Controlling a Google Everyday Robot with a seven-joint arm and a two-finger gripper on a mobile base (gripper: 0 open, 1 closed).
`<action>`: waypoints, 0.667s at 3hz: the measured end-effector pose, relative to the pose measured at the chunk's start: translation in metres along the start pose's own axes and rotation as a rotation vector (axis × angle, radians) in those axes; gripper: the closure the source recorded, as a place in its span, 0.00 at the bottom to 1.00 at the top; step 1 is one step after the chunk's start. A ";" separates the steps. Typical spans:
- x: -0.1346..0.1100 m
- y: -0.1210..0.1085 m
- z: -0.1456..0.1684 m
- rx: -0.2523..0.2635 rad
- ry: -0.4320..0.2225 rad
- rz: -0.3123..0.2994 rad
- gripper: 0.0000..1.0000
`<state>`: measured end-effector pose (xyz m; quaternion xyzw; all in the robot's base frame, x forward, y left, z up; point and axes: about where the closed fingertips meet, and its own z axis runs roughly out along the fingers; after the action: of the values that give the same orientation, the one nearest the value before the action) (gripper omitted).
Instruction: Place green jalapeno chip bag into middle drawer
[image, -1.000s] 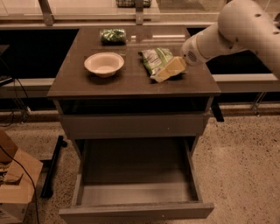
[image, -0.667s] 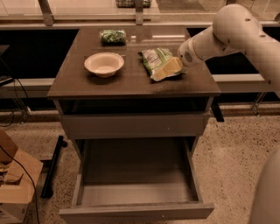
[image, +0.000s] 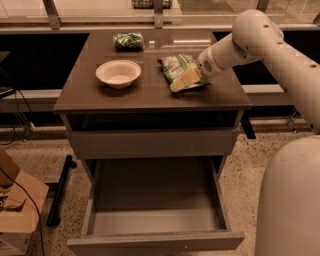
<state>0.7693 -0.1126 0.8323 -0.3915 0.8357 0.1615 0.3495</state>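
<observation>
Gripper (image: 183, 80) apparently touching green jalapeno chip bag (image: 174, 64) on cabinet top (image: 125, 99)

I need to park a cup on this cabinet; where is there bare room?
Bare: tabletop front strip, left of the bowl, and the middle drawer's whole floor. Crowded: right side, where the gripper rests on the green jalapeno chip bag.

Cabinet top (image: 150, 97) carries bowl (image: 118, 73), dark green packet (image: 128, 41), chip bag (image: 176, 64) under end effector (image: 182, 82).
</observation>
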 end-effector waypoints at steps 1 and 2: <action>-0.005 0.005 -0.007 0.014 0.009 -0.020 0.41; -0.015 0.023 -0.023 0.029 0.020 -0.070 0.66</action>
<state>0.7477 -0.1024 0.8588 -0.4171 0.8271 0.1331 0.3524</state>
